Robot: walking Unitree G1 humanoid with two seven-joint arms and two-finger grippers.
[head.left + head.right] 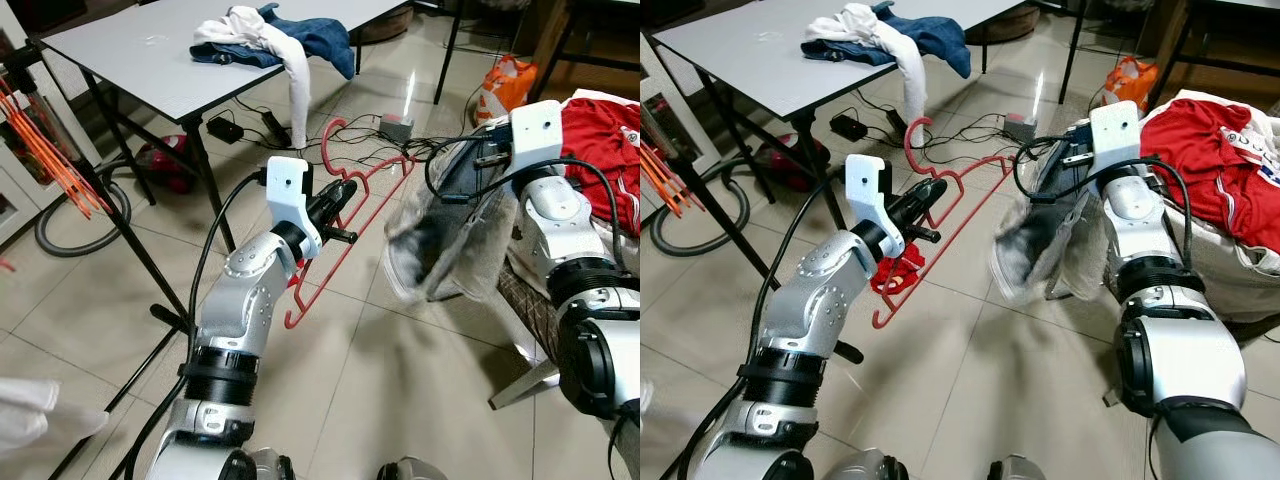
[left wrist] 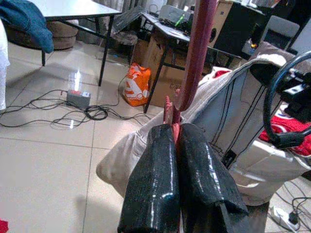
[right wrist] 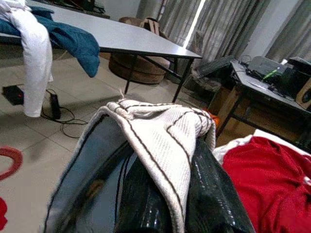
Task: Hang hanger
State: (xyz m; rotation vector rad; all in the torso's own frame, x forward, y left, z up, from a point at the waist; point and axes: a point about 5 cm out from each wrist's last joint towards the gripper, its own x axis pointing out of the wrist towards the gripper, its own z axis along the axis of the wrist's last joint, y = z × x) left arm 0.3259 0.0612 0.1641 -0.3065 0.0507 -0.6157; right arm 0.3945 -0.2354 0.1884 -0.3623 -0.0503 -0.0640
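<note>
A red plastic hanger [image 1: 345, 215] hangs in the air in front of me, hook end up toward the table. My left gripper [image 1: 335, 205] is shut on it near the neck; the left wrist view shows both black fingers [image 2: 165, 189] pinched on the red bar [image 2: 194, 58]. My right gripper [image 1: 1080, 160] is shut on a grey-white knit garment [image 1: 445, 245] that droops open beside the hanger. In the right wrist view the ribbed cloth [image 3: 160, 136] lies folded over the black fingers [image 3: 204, 194].
A grey table [image 1: 130, 60] with blue and white clothes [image 1: 270, 40] stands ahead to the left. Orange hangers [image 1: 45, 150] hang on a rack at far left. Red clothing [image 1: 1210, 170] lies in a basket to the right. Cables and a power strip [image 1: 395, 125] lie on the tiled floor.
</note>
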